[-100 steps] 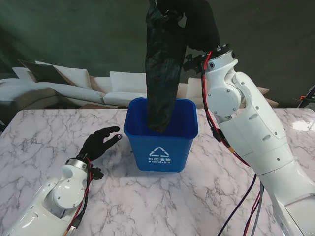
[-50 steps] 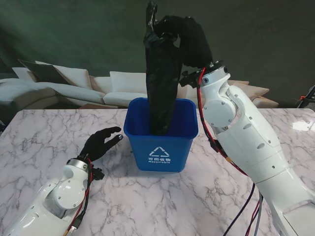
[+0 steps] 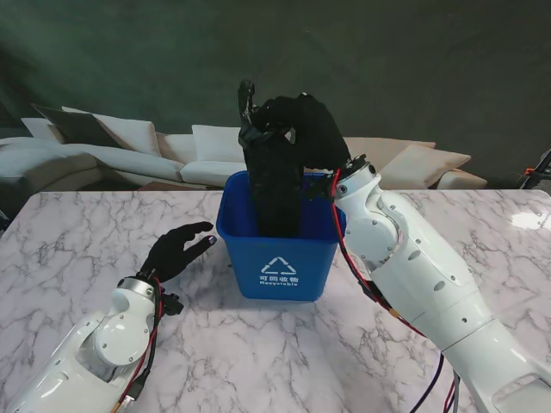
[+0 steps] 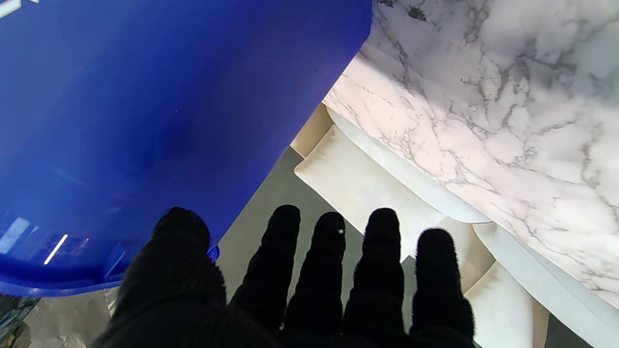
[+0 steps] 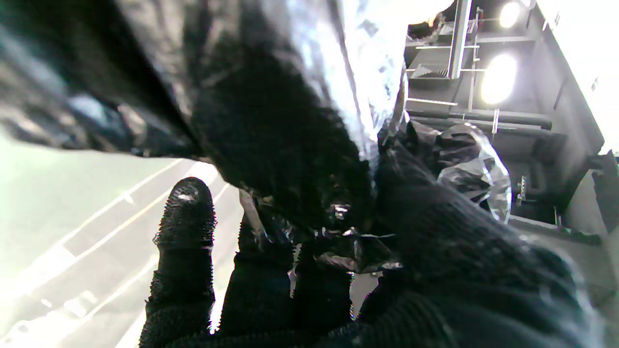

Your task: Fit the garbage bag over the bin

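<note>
Stand view: the right hand (image 3: 303,129) is closed around the gathered top of the black garbage bag (image 3: 274,194), which hangs as a narrow bunched column with its lower part inside the blue bin (image 3: 280,258); the bin stands upright on the marble table (image 3: 69,232) and no other contents are visible in it. The left hand (image 3: 176,248) rests low just beside the bin's left wall, fingers spread, holding nothing. The bag appears to be thin film: light, limp and slick, likely to slip through gloved fingers and to tear if pulled hard, so the best hold is judged to be the mouth hem, one layer at a time, to open it over the rim. Left wrist view: the left hand (image 4: 300,295) shows five extended, separated fingers with nothing between them; the thumb lies close against the bin (image 4: 159,106) wall near its rim, contact uncertain. Right wrist view: the right hand (image 5: 338,285) has crumpled, glossy garbage bag (image 5: 251,96) film pinched between thumb and fingers, with one finger extended clear of it.
</note>
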{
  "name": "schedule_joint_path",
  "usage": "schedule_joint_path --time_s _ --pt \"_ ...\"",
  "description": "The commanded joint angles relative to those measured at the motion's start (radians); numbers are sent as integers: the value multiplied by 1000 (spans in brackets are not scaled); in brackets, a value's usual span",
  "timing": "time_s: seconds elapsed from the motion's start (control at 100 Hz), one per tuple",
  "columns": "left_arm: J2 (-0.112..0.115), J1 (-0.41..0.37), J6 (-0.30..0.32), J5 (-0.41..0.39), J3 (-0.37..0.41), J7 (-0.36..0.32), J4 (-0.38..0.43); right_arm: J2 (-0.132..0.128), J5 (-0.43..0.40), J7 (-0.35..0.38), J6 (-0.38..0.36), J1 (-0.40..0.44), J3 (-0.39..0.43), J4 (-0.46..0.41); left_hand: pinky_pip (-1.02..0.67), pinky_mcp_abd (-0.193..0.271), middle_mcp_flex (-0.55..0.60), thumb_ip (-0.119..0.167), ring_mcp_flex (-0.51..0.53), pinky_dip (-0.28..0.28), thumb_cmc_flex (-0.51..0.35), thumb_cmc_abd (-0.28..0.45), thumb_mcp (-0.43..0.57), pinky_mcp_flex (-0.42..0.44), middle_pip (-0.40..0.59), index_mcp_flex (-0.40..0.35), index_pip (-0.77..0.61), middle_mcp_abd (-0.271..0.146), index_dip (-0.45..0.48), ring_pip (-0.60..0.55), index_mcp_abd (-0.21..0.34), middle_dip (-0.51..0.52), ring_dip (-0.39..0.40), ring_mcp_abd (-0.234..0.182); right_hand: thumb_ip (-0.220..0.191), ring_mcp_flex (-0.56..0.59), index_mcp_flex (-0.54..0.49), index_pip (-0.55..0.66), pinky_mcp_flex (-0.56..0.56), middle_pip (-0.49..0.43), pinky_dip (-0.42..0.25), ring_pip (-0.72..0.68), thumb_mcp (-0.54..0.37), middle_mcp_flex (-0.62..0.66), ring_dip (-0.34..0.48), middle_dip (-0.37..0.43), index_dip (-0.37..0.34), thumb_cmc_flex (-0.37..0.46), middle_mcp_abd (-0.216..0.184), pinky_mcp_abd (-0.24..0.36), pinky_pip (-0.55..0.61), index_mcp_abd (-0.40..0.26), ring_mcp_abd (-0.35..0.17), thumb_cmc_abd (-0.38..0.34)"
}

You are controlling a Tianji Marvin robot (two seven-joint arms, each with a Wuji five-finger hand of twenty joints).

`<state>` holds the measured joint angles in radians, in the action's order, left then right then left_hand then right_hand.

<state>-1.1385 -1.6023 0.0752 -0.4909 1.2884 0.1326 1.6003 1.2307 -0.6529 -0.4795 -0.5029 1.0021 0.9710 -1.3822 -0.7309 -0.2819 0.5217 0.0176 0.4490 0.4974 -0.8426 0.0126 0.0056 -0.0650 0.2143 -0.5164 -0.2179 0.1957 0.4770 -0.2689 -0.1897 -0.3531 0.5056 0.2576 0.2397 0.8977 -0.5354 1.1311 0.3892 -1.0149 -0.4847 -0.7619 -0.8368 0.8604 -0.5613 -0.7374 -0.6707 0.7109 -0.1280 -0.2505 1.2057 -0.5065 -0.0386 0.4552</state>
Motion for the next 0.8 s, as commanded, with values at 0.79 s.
schedule_joint_path --time_s 0.79 --pt "-9 -34 40 -73 69 79 80 -9 -56 -7 -48 48 -71 80 -30 16 -218 -15 -34 41 -61 -9 -26 5 -70 167 79 -5 -28 -36 17 33 29 -21 -8 5 4 34 -29 54 -5 40 -6 3 19 25 -3 44 -13 6 -21 -83 -14 -62"
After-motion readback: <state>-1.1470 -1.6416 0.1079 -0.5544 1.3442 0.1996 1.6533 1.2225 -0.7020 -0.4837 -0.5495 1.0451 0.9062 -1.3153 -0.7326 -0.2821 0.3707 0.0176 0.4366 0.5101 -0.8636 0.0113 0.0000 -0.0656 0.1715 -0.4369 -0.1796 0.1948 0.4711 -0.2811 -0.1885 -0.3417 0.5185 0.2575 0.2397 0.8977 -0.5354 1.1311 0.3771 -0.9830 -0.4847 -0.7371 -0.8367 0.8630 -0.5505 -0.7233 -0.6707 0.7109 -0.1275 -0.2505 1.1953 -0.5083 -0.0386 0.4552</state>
